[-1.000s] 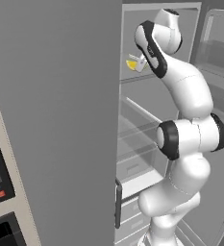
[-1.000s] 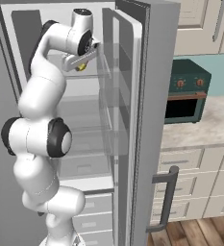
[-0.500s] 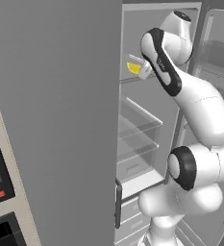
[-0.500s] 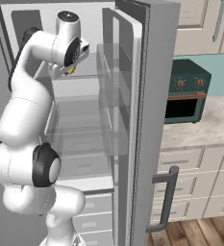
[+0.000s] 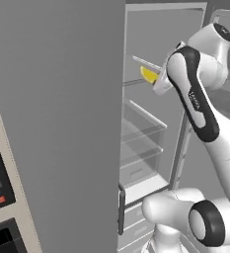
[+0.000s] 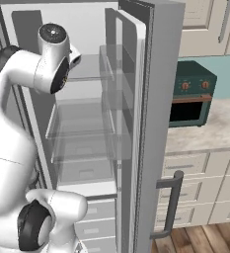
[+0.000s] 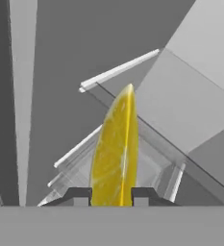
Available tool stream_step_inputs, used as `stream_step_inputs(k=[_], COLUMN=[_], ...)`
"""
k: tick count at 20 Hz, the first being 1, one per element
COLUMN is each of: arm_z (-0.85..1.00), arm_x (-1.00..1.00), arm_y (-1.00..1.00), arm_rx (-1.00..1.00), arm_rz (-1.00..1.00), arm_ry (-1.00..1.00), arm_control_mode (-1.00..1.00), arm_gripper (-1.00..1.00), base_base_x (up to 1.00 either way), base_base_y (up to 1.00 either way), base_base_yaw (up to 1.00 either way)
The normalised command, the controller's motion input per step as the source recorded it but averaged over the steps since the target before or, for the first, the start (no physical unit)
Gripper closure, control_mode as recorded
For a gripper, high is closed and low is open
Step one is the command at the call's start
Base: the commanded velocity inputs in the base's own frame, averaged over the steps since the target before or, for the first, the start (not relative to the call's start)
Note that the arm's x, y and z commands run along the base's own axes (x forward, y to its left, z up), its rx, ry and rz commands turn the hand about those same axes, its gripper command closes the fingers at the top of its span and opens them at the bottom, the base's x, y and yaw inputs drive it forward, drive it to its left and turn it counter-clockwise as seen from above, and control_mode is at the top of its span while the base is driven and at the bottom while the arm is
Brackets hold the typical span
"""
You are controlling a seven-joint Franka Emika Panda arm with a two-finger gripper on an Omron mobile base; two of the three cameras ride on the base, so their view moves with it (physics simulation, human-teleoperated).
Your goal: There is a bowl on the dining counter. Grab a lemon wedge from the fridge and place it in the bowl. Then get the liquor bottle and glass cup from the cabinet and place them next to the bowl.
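A: Left base view first: the tall grey double-door fridge [image 5: 57, 113] stands open, and the small bright yellow curved lemon wedge [image 5: 148, 75] pokes out from the white arm's two-finger gripper [image 5: 158, 81], level with the upper glass shelf [image 5: 146, 63] at the mouth of the compartment.

B: Right base view now, and the arm's white wrist blocks the hand. I see the open fridge door [image 6: 146, 113], clear shelves, and a dark green toaster oven [image 6: 188, 94] on the stone counter [image 6: 210, 126] beyond.

A: Hand view settles it: the two dark fingertips [image 7: 77, 196] are pinched on the wedge at its lower part, one on each flat side, with the pointed end sticking forward.

B: Good place to hold, I'd say. A wedge that small should be light but soft and wet, so likely slippery. Squeeze too hard and it squashes; too lightly and it may slide out.

A: And the bowl on the dining counter is next.
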Motion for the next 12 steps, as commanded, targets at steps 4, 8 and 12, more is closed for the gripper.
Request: stream_step_inputs(k=[4,8,12], arm_z=[0.31,0.12,0.07], arm_x=[-1.0,-1.0,-1.0], arm_y=[0.0,-0.07,-0.16], arm_rx=[0.09,0.07,0.03], arm_rz=[-0.01,-0.02,-0.01], arm_ry=[-0.07,-0.06,-0.07], arm_control_mode=[-1.0,-1.0,-1.0], arm_gripper=[1.0,1.0,1.0], base_base_x=[0.0,0.0,0.0], base_base_y=[0.0,0.0,0.0], base_base_yaw=[0.0,0.0,0.0])
